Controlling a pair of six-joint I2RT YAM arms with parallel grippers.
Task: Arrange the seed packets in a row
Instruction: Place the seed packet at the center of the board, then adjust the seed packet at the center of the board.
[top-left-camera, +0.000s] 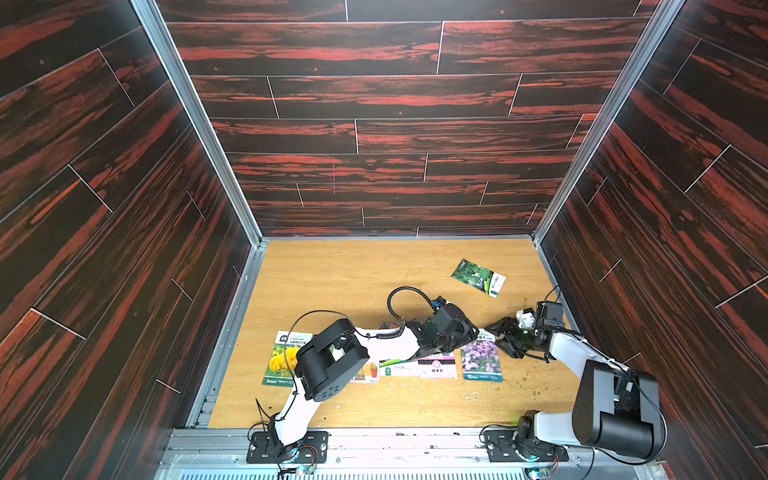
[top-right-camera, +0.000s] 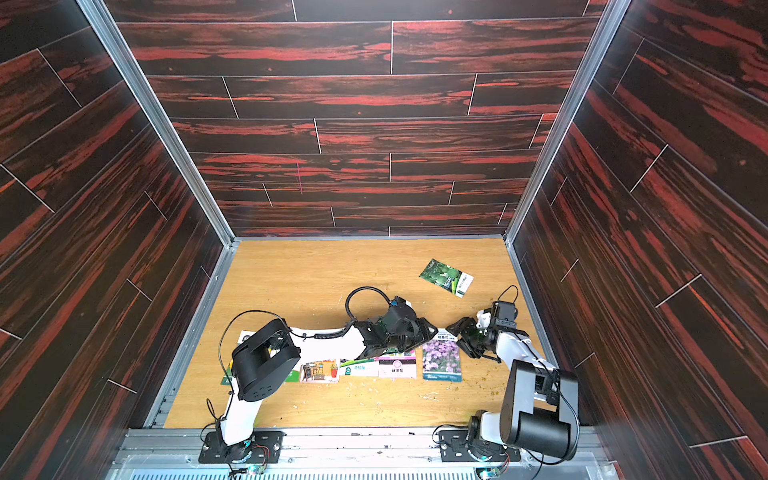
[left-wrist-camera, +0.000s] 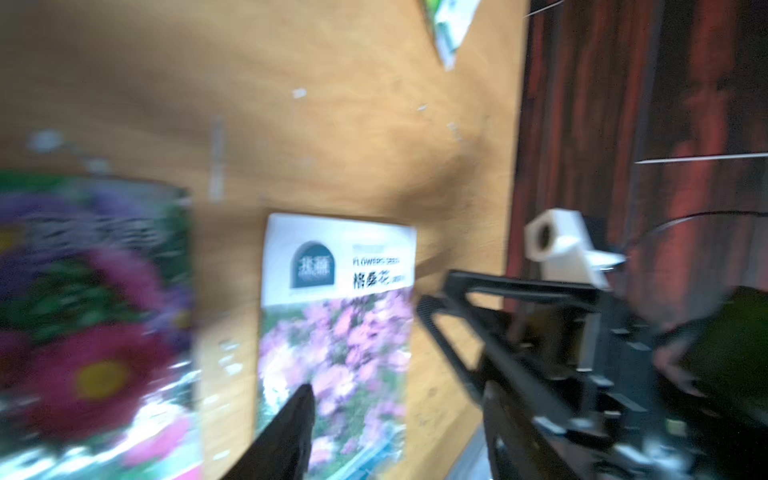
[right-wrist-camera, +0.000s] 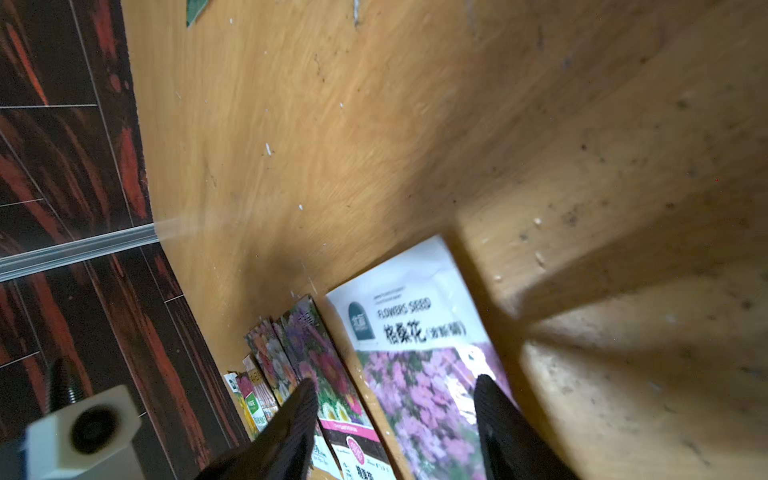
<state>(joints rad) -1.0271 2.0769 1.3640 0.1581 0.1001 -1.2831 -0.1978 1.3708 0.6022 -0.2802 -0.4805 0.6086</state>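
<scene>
Overall: seed packets (top-left-camera: 437, 368) lie flat on the wooden table (top-left-camera: 332, 286); the landmark taken is the purple-flower packet (top-left-camera: 481, 360).
Landmark axis: long axis runs from the near edge toward the back wall (top-left-camera: 395, 137); white label band at the far end.
Row: pink-band packet (top-left-camera: 436, 365), green-band packet (top-left-camera: 398, 368), cartoon-shop packet (top-right-camera: 319, 370) and yellow-flower packet (top-left-camera: 282, 359) stand to the landmark's left, side by side, long axes roughly parallel to it; upper parts hidden under the left arm (top-left-camera: 386, 345).
Stray: green-leaf packet (top-left-camera: 478, 277), beyond the landmark toward the back wall, well apart; long axis skewed, white label end pointing near-right.
Left gripper (top-left-camera: 468, 333): over the landmark's far-left corner; jaws apart, nothing between them.
Right gripper (top-left-camera: 500, 338): just right of the landmark's label end; jaws spread, holding nothing.
Wrist views: blurred, though the landmark's pink-purple blooms show.
</scene>
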